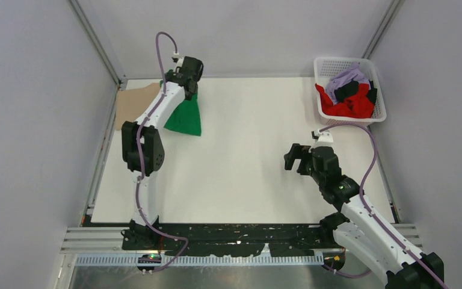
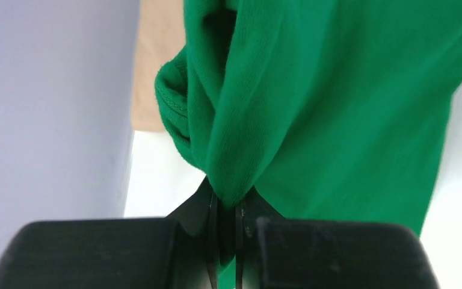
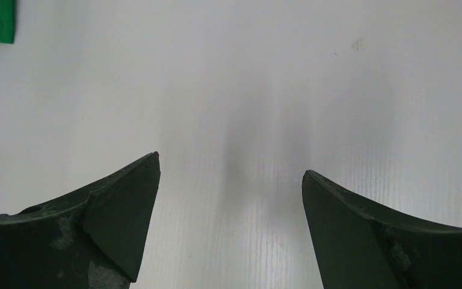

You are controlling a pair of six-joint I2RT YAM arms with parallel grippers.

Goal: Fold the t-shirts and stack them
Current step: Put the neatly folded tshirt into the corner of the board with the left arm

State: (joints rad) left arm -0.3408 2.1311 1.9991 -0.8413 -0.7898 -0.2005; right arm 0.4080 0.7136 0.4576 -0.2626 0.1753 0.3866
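Green t-shirt (image 1: 185,118) is held up at the far left of the table (image 1: 246,156), pinched by a gathered bunch of cloth in the left tool (image 2: 225,211), whose jaws are clamped tight on it. The rest of the shirt fans down from that grip, and its lower edge appears to rest on the table. It is judged to be mid-transfer towards the tan t-shirt (image 1: 133,106), which lies flat in the far-left corner just beside it.

Several things could go wrong from here. Only a narrow twist of fabric is gripped, so the cloth could be pulled free if the hanging weight is swung or dragged. Because the shirt is bunched rather than spread, it could be laid down crumpled and any fold spoiled. The tan t-shirt could be rucked if the trailing hem is drawn across it. The side wall (image 2: 48,96) stands close on the left, so little room is left for the arm.

The right tool (image 3: 231,165) is spread wide with nothing in it, over bare table and well apart from the shirt, so no second corner is supported. A white lattice basket (image 1: 380,114) sits at the far right, with a red t-shirt (image 1: 352,108), a lilac t-shirt (image 1: 346,78) and a black t-shirt (image 1: 349,90) heaped inside, not yet folded.
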